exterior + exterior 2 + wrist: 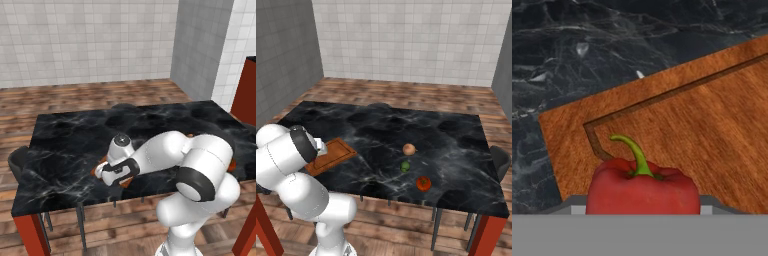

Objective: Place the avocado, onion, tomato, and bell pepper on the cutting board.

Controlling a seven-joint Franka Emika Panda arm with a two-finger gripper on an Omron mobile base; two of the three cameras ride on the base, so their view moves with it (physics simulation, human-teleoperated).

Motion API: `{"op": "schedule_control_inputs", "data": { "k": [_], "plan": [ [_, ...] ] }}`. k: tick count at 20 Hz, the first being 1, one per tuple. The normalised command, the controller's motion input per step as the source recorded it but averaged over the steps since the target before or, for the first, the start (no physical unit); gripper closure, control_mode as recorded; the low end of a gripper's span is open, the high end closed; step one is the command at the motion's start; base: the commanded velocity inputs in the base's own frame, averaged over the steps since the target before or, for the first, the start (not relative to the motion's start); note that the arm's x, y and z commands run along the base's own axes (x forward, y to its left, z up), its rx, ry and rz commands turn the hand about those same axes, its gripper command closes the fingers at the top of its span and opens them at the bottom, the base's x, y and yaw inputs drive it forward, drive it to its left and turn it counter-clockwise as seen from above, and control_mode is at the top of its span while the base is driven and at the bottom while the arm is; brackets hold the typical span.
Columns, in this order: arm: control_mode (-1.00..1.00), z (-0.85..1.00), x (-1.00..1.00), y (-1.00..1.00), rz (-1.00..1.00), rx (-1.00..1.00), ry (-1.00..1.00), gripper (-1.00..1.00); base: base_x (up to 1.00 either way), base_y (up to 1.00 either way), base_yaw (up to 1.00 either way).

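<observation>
1. The pincer is clamped on the bell pepper, low over the cutting board.
2. Onion, avocado and tomato wait on the desk, at the board's three o'clock.

Setting: rendered domestic kitchen or dining corner; evidence as follows: walls faced in pale square tile; floor of brown wood planks; black marble-patterned table on red legs, with dark chairs drawn up at its edges; wooden cutting board with a grooved border lying on the tabletop; fresh produce on hand: onion, avocado and tomato resting on the marble, red bell pepper with green stem over the board; red cabinet side at the room's edge
</observation>
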Motion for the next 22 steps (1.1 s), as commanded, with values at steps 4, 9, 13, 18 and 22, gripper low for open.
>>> {"op": "schedule_control_inputs", "data": {
  "k": [4, 9, 13, 18, 22],
  "plan": [
    [-1.0, -0.18, 0.02, 0.0, 0.0, -0.02, 0.0, 1.0, 0.0, 0.0, 0.0],
    [-1.0, -0.16, 0.01, 0.0, 0.0, -0.02, 0.0, -1.0, 0.0, 0.0, 0.0],
    [-1.0, -0.03, 0.0, 0.0, 0.0, 0.0, 0.0, -1.0, 0.0, 0.0, 0.0],
    [-1.0, 0.0, 0.0, 0.0, 0.0, 0.0, 0.0, -1.0, 0.0, 0.0, 0.0],
    [-1.0, 0.0, 0.0, 0.0, 0.0, 0.0, 0.0, -1.0, 0.0, 0.0, 0.0]
  ]
}}
